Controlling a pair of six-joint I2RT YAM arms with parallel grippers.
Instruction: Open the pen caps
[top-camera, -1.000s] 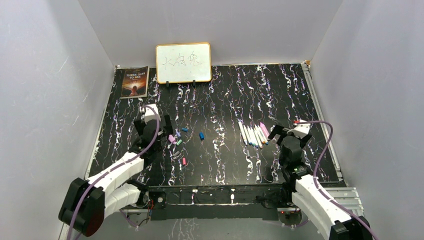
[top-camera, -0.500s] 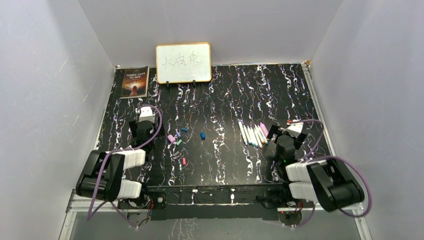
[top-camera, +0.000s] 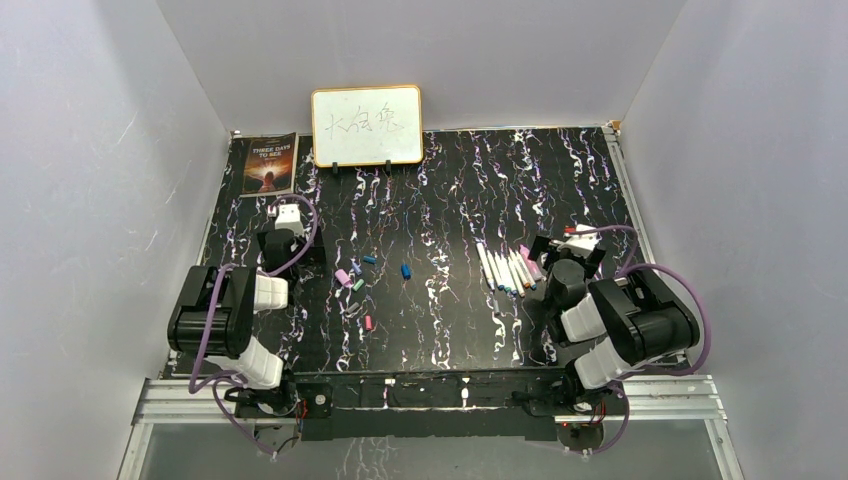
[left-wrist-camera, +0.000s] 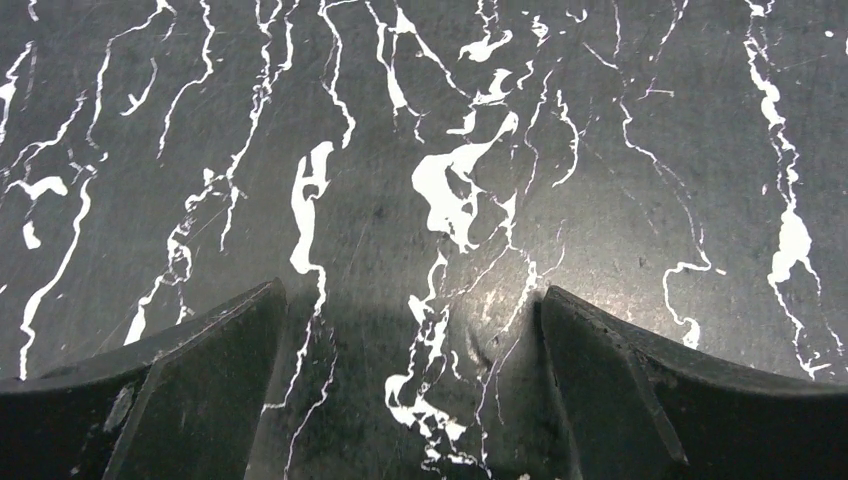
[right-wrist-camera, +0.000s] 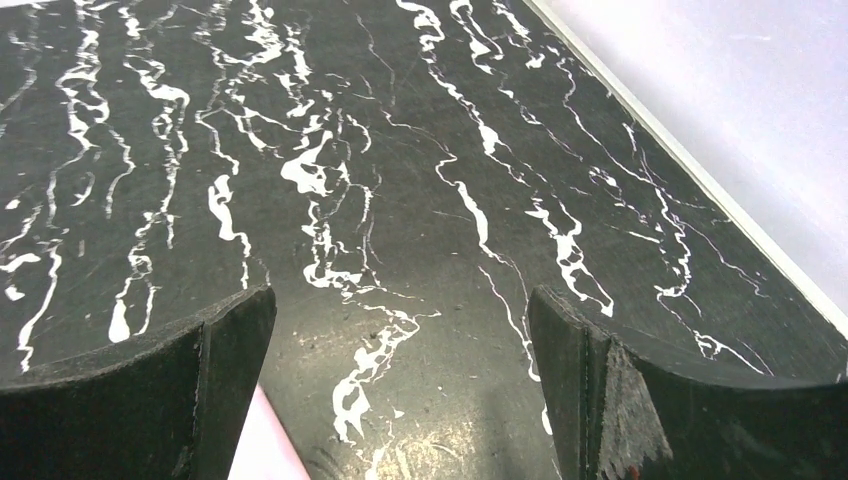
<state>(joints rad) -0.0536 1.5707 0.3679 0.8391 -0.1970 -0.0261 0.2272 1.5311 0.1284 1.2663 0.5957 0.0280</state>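
Several white-barrelled pens (top-camera: 505, 268) lie side by side right of centre, a pink marker (top-camera: 527, 258) at the row's right end. Loose pen caps lie left of centre: a purple one (top-camera: 343, 276), a teal one (top-camera: 358, 284), two blue ones, two pink ones and a grey one. My left gripper (top-camera: 283, 246) is open and empty, left of the caps; its wrist view shows only bare table between the jaws (left-wrist-camera: 412, 300). My right gripper (top-camera: 566, 262) is open just right of the pens; its wrist view (right-wrist-camera: 400, 300) shows the pink marker (right-wrist-camera: 262, 440) beside the left finger.
A small whiteboard (top-camera: 366, 125) stands at the back of the black marbled table (top-camera: 450, 190), with a book (top-camera: 270, 163) to its left. Grey walls close in three sides. Both arms are folded over their bases at the near edge.
Both arms have folded back over their bases. The left gripper has moved left and farther from the caps. The right gripper has shifted a little towards the pens. Both stay open and empty.
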